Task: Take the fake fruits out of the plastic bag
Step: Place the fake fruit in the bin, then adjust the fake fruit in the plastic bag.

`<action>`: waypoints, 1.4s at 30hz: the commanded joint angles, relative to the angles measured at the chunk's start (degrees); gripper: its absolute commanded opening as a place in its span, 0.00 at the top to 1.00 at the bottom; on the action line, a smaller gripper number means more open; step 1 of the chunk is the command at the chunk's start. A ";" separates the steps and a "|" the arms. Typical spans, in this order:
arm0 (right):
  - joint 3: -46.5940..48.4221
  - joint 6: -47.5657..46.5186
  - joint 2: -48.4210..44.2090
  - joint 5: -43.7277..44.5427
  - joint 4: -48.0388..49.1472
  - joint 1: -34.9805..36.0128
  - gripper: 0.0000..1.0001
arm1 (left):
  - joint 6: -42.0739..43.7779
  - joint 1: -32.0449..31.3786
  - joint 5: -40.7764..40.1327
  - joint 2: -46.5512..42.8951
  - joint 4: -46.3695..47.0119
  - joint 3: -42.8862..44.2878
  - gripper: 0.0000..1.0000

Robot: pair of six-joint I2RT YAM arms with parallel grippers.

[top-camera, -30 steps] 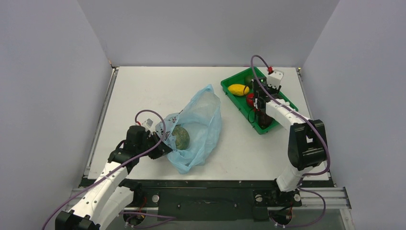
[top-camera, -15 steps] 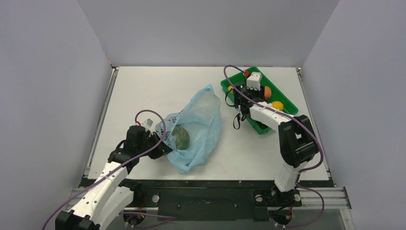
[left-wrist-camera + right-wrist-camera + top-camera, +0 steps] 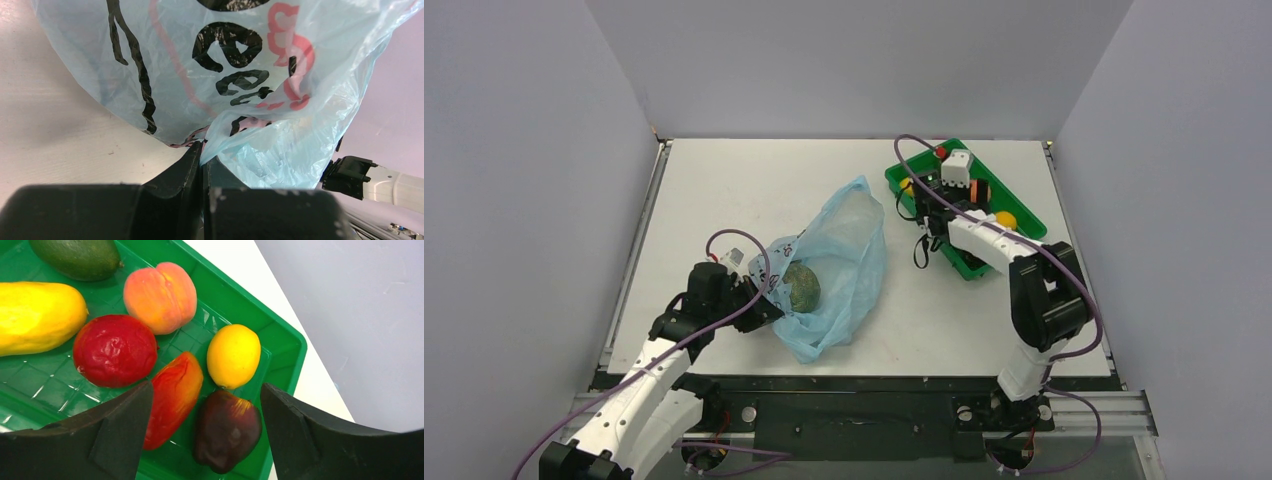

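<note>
A thin light-blue plastic bag (image 3: pixel 852 245) lies crumpled on the white table (image 3: pixel 724 190), left of centre. Its long axis runs from the near edge away toward the back. One round greenish fruit (image 3: pixel 802 287) shows through the film in the bag's near half. The bag's mouth seems to be at the near-left edge, though the overhead view is too small to be sure.

The other fruits sit in a green tray (image 3: pixel 280 335) at the far right of the table. They are a peach (image 3: pixel 160 297), a red-orange long fruit (image 3: pixel 175 397) and a dark purple-brown fruit (image 3: pixel 227 430). Beside them are a round red fruit (image 3: pixel 115 350), a long yellow fruit (image 3: pixel 37 317), a small yellow fruit (image 3: pixel 234 356) and an avocado (image 3: pixel 80 257).

The coming move probably turns on one relation. The greenish fruit lies well to the left of the right gripper (image 3: pixel 206 389) and nearer the arms' bases, with the bag's far end between them. The left gripper (image 3: pixel 201 152) is just beside that fruit (the closer arm by far), but its jaws are pressed together on a fold of the bag's near-left edge. The right gripper hovers above the tray with its fingers spread wide, holding and touching nothing. The long fruit and the purple one lie directly below the gap.
</note>
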 commanded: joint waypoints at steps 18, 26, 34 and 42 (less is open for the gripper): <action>-12.36 10.60 -32.25 -51.79 1.13 7.78 0.29 | -0.50 -0.12 0.58 -2.61 1.52 0.05 1.00; -12.06 7.92 -30.55 -54.87 8.26 28.82 0.29 | 0.20 -0.12 -0.98 -6.32 -3.85 1.84 1.00; -1.34 2.32 -14.79 -40.11 4.25 44.71 0.31 | -3.00 -0.12 -0.61 -11.62 -5.20 -1.91 1.00; 5.04 -0.04 -4.43 -28.75 0.09 47.44 0.32 | -2.79 -0.12 -2.80 -15.97 -11.26 0.50 1.00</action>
